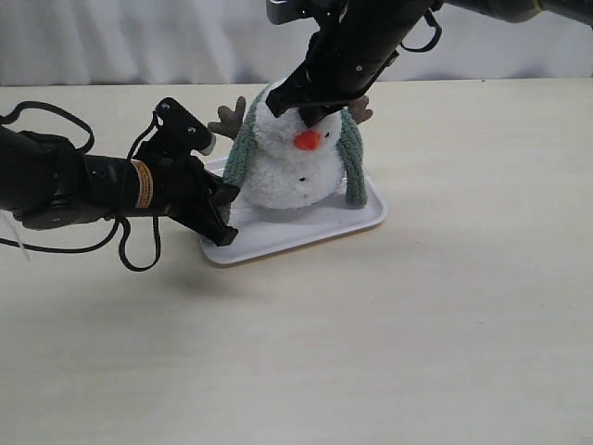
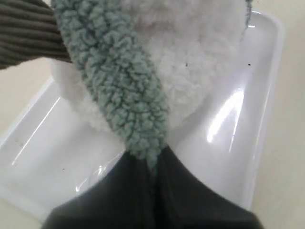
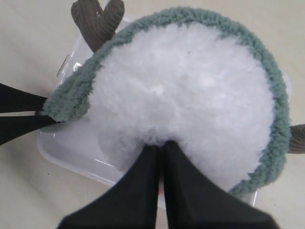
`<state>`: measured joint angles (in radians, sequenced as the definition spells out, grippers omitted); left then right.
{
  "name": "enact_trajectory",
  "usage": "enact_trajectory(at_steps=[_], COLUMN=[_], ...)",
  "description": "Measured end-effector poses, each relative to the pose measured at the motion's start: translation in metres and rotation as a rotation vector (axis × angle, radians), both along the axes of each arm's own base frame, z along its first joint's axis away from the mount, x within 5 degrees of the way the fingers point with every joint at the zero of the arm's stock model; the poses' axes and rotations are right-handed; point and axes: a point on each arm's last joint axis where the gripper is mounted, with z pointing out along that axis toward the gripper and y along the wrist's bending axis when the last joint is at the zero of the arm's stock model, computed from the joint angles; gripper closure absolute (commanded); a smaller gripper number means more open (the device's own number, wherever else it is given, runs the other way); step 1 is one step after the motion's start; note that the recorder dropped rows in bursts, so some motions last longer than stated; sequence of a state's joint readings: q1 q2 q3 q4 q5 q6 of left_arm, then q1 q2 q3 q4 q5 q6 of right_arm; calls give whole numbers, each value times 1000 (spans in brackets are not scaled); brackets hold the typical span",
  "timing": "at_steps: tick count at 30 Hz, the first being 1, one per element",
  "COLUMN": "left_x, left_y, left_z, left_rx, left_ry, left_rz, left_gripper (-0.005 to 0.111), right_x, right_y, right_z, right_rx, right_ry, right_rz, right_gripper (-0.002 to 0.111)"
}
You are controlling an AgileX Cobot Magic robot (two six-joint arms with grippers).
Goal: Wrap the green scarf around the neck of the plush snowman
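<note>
The plush snowman [image 1: 287, 176] stands on a white tray [image 1: 306, 236]. The green scarf [image 1: 239, 153] lies behind its head, and one end hangs down each side of the body. My left gripper [image 1: 225, 206] is shut on the tip of the left-hand end, low beside the body; in the left wrist view the scarf [image 2: 119, 81] runs into that gripper [image 2: 155, 160]. My right gripper [image 1: 310, 116] comes from above, shut, tips pinching the white fluff of the head just over the orange nose. In the right wrist view this gripper [image 3: 162, 143] meets the snowman [image 3: 186, 95], ringed by the scarf [image 3: 71, 95].
Brown antlers [image 1: 229, 119] stick out on both sides of the head. The tray's raised rim [image 2: 267, 95] surrounds the toy. The tray sits on a pale tabletop [image 1: 417, 324], and a white curtain hangs at the back. The left arm's cables loop over the table at the left.
</note>
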<state>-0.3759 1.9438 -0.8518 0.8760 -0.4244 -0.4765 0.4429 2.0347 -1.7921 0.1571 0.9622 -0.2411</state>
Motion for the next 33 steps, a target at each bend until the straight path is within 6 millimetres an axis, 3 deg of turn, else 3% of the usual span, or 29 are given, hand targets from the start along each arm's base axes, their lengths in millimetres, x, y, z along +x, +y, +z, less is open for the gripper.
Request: enact_trajectory(at_steps=[5,13,21,30,33], left_x=[-4,-12,-11,-11,-11], left_y=[-7,-34,-37,-37,-37], left_z=[0,6,7,7,7], left_rx=[-19,-67,-69,-72,-74], left_ry=[31,30,45,49,52], left_rz=[2,-56,-36,-31,-29], left_gripper=[107,107,107,107,107], right_x=[0,-2,-2,-4,-7], right_y=[0,-1,-1,-2,-3], right_z=[0,-1,-1,0,7], right_rx=[-1,-8,-7,-16,-15], right_ry=[3,23,26,37,31], right_rz=[0,-2,-5,-2,3], right_gripper=[104,104,103,60,54])
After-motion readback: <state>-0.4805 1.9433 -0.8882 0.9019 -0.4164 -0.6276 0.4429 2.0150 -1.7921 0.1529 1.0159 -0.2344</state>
